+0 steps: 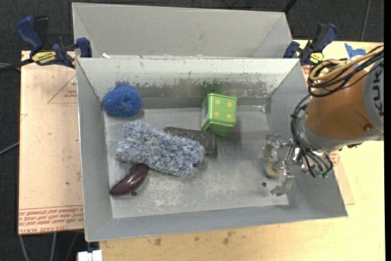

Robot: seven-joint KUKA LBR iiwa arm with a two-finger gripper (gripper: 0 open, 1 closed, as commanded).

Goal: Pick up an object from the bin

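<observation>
The tool (278,168) hangs over bare floor at the right side of the bin (183,79); whether it is wide or narrow cannot be told. The green cube (219,113) lies nearest, left and farther back, apart from it.

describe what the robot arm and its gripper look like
The arm is grey, its wrist wrapped in a rounded orange-brown cover. Dark and pale cables loop around it. The gripper is small, of silvery bare metal.
</observation>
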